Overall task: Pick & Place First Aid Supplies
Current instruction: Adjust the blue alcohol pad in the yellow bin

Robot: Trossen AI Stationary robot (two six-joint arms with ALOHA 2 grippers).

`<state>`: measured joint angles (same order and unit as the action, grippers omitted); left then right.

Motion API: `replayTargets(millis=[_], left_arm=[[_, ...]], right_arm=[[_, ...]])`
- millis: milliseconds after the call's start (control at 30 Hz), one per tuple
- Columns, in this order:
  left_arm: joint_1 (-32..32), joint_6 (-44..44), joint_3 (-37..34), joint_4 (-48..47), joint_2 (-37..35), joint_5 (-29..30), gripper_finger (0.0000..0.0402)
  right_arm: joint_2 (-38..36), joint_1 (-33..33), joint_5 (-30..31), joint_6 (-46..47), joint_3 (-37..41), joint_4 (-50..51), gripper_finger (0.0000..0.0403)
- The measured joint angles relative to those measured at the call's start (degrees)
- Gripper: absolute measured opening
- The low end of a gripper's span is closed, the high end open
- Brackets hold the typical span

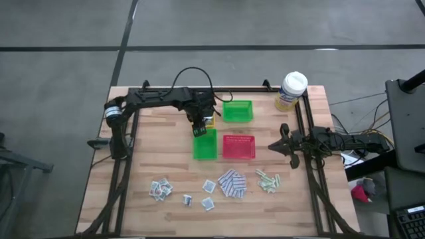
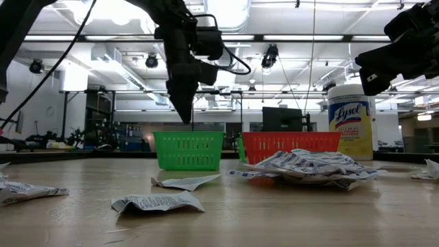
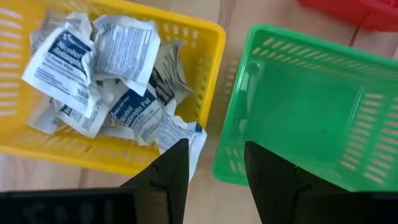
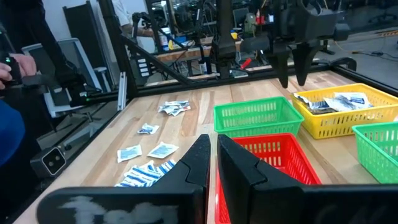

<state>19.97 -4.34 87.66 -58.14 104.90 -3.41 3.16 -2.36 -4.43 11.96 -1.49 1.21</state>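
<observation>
The sorting is looking partly done. A yellow tray [image 3: 37,146] is already holding a heap of white-grey sachets [image 3: 106,74], while the green tray [image 3: 311,118] next to it is lying bare inside, and the red tray [image 4: 283,163] and a second green tray [image 1: 238,110] are also showing nothing in them as far as the views reach.

The left tool [image 3: 214,171] is hanging above the gap between the yellow tray and the green tray, its fingers spread and pinching nothing. The right tool [image 4: 212,163] is waiting off at the desk's right edge, raised and pointed inward, its fingers nearly pressed together with nothing between them.

Plenty is remaining. Loose sachets [image 1: 160,190] are lying scattered along the front of the desk [image 1: 146,166], well apart from the trays. A pile of blue-and-white pads [image 1: 232,183] is sitting just beside them, and a small cluster of pale green strips [image 1: 267,180] is lying farther right. By my judgement the pads and strips are not yet started at all.

The desk is pale wood planking in a dark frame. A yellow canister [image 1: 291,91] with a white lid is standing at its far right corner. Beyond is an open workshop with ceiling lights, ducting, benches and monitors. A person's sleeve [image 4: 9,134] and hand are showing at the edge of the right wrist view.
</observation>
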Motion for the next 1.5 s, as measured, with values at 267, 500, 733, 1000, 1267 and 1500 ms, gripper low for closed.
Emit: replayTargets(millis=[267,500,733,1000,1267,1500], left_arm=[[0.1,1.2,-1.2,-0.8,0.0,-2.4,0.0149],[0.3,1.5,-4.8,1.4,0.0,-5.0,0.0149],[0.7,1.0,-5.2,3.2,0.0,-4.9,0.0149],[1.7,-0.3,-5.2,3.9,0.0,-4.2,0.0149],[2.7,-2.2,-5.2,4.3,0.0,-3.3,0.0149],[3.4,-3.2,-4.9,5.1,0.0,-2.9,0.0149]], right_arm=[[0.0,0.0,0.0,0.0,0.0,0.0,0.0028],[0.0,0.0,0.0,0.0,0.0,0.0,0.0028],[0.0,0.0,0.0,0.0,0.0,0.0,0.0028],[0.0,0.0,0.0,0.0,0.0,0.0,0.0028],[0.0,0.0,0.0,0.0,0.0,0.0,0.0028],[0.0,0.0,0.0,0.0,0.0,0.0,0.0028]])
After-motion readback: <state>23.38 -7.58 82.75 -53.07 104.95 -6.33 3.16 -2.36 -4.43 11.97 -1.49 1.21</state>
